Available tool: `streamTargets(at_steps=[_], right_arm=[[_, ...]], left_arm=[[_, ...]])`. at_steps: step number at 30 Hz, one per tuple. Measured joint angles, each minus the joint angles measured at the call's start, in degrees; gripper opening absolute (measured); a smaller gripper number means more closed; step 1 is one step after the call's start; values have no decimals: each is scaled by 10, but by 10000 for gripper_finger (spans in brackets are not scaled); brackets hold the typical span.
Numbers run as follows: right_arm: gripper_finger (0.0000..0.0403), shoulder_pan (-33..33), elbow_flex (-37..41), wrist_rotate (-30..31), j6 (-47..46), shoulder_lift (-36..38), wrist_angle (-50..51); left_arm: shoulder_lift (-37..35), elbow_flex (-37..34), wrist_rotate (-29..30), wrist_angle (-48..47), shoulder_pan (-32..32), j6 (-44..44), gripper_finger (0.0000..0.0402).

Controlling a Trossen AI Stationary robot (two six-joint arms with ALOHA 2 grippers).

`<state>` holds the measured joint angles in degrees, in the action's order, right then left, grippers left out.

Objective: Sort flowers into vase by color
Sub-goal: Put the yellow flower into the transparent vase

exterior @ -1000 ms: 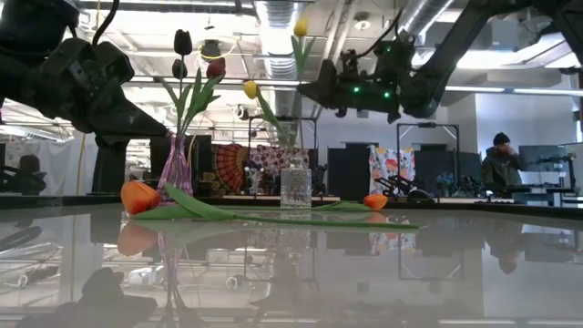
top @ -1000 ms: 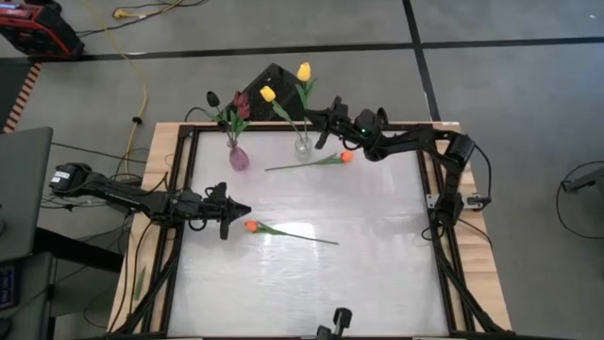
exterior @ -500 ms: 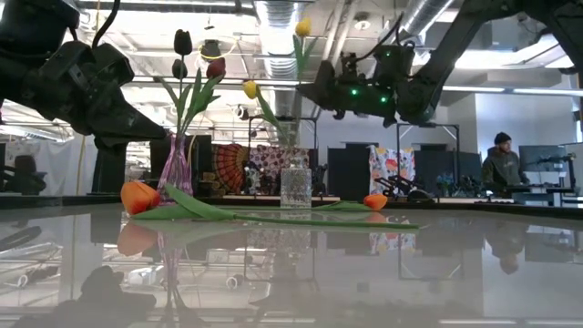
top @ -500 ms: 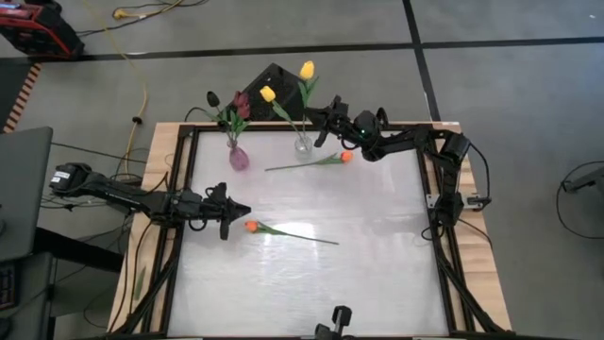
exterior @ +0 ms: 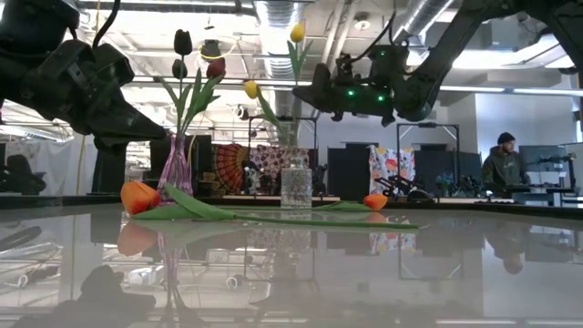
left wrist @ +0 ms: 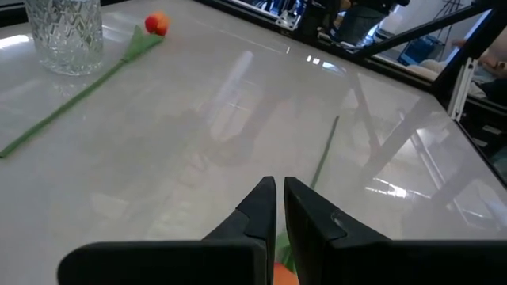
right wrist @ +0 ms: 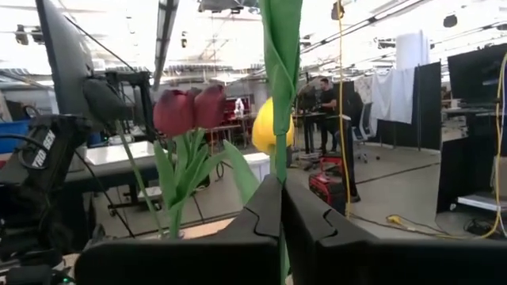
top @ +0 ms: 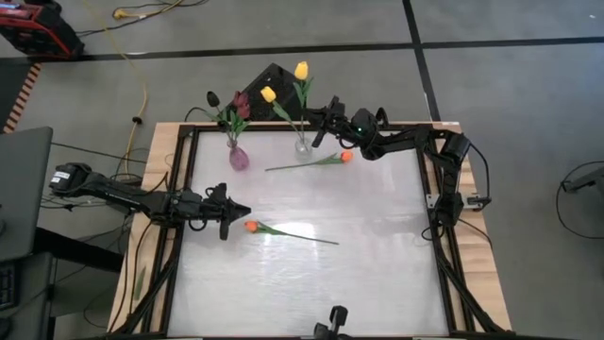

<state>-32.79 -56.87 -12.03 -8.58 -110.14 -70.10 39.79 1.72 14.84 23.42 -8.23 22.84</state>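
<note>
**Near the worktop's far edge, the right gripper holds a yellow tulip's stem**

On the big white worktop (top: 377,274) stand two vases and lie two flowers. The two dark arms are the biggest things over it.

The right arm reaches in from the right side, along the far edge. The right gripper (top: 318,127) hangs in the air just beside the clear vase (top: 303,146). Its fingers are closed tight on the green stem of the tall yellow tulip (top: 301,71), as the right wrist view shows. That stem goes down into the clear vase. A second, lower yellow tulip (top: 267,93) stands in the same vase.

The left arm comes in from the left edge. The left gripper (top: 242,211) sits low, about halfway along that edge. Its fingers are nearly closed, with only a thin gap, and they hold nothing. An orange tulip (top: 251,227) lies flat on the worktop just beside its tips, with its stem pointing toward the right edge.

The pink vase (top: 239,159) stands near the far left corner. It holds the two dark red tulips (top: 242,100) and the black tulip (top: 212,98).

Another orange tulip (top: 346,157) lies flat near the clear vase, close under the right arm.
</note>
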Motion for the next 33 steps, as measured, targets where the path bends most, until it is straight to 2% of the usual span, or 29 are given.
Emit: streamTargets(at_steps=[11, 19, 33], right_arm=[[69, -4, 1, -4, 0, -1, 61], [72, -1, 1, -62, 12, -1, 37], [72, 12, 1, -107, -13, -1, -1]], left_arm=[[0, 0, -11, 0, 0, 3, 16], [0, 0, -11, 0, 0, 3, 16], [0, 0, -12, 0, 0, 3, 16]])
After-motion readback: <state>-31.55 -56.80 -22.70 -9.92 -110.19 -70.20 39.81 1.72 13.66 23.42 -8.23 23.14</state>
